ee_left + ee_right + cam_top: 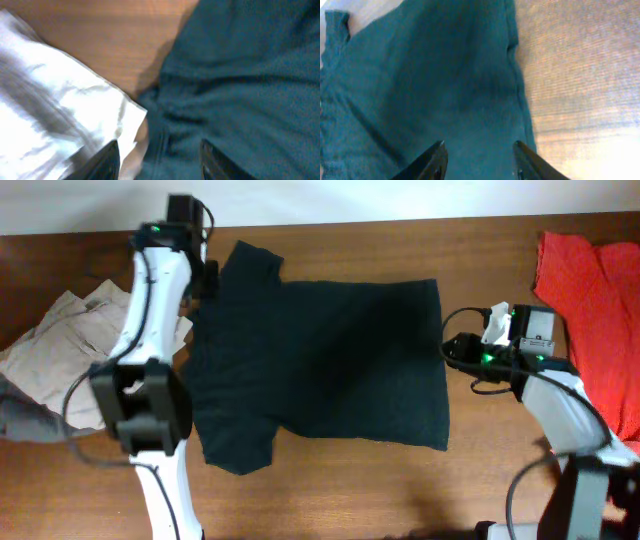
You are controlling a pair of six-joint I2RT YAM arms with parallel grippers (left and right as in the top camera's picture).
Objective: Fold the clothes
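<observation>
The clothes are one black T-shirt (320, 360) lying flat on the wooden table, sleeves to the left and hem to the right. My left gripper (208, 278) hovers over the shirt's upper left, by the far sleeve. In the left wrist view this gripper (160, 152) is open, dark cloth (240, 75) lying under the gap. My right gripper (448, 350) sits at the hem on the right. Seen from its wrist camera, it (479, 150) also stands open above the shirt (430, 80), nothing pinched between the fingers.
Beige trousers (70, 340) are bunched at the left, just beside the left gripper, and look pale in the left wrist view (50, 100). A red garment (600, 310) lies at the right edge. Bare wood (580, 75) shows past the hem.
</observation>
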